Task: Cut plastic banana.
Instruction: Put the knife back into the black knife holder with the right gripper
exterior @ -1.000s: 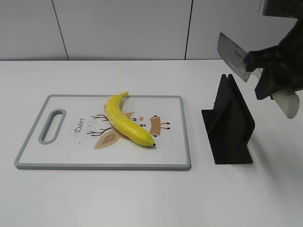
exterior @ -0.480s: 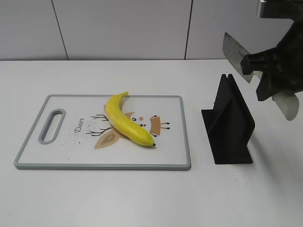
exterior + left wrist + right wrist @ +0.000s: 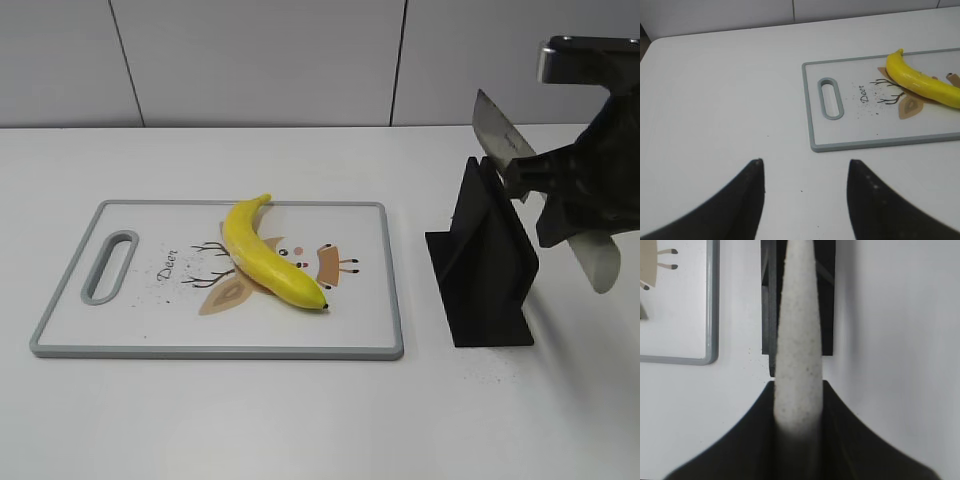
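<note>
The plastic banana [image 3: 265,255] is bright yellow with a dark tip and lies diagonally on a white cutting board [image 3: 150,320]. It also shows in the left wrist view [image 3: 920,82]. My right gripper [image 3: 560,190] is shut on the white handle [image 3: 797,340] of a knife. The knife's silver blade [image 3: 495,125] points up and to the left over the top of a black knife stand [image 3: 485,260]. In the right wrist view my right gripper [image 3: 798,385] clamps the handle on both sides. My left gripper [image 3: 806,162] is open and empty above bare table, left of the board [image 3: 840,145].
The grey-rimmed board has a handle slot [image 3: 108,265] at its left end and a deer drawing under the banana. The black stand [image 3: 827,300] stands just right of the board's right edge [image 3: 712,300]. A white wall runs behind the table.
My right gripper has come down with the knife, and the blade has tilted more upright, close over the stand's top. The banana and board have not moved.
</note>
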Controlling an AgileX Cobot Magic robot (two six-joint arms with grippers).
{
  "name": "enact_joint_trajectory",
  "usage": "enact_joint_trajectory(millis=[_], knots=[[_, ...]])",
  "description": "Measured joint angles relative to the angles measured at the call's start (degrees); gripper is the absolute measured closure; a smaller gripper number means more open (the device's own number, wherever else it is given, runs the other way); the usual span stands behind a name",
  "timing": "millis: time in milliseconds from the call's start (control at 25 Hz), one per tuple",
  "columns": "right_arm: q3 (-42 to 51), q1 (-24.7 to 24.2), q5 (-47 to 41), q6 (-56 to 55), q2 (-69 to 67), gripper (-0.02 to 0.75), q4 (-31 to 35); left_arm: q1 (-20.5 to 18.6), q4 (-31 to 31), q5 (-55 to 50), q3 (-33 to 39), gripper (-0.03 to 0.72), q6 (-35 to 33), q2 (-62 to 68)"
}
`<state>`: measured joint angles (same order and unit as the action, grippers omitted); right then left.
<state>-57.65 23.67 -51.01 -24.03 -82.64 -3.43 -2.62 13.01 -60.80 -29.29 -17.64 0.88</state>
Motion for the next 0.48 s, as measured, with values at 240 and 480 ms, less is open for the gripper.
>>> enact_joint_trajectory(millis=[240, 480], knots=[[0.1, 0.0, 0.2, 0.0, 0.0, 0.557, 0.0, 0.0, 0.0, 0.0, 0.0, 0.214, 0.0, 0.0], [-3.7, 0.0, -2.6, 0.5, 0.0, 0.558, -0.5, 0.0, 0.0, 0.0, 0.0, 0.227, 0.0, 0.0]])
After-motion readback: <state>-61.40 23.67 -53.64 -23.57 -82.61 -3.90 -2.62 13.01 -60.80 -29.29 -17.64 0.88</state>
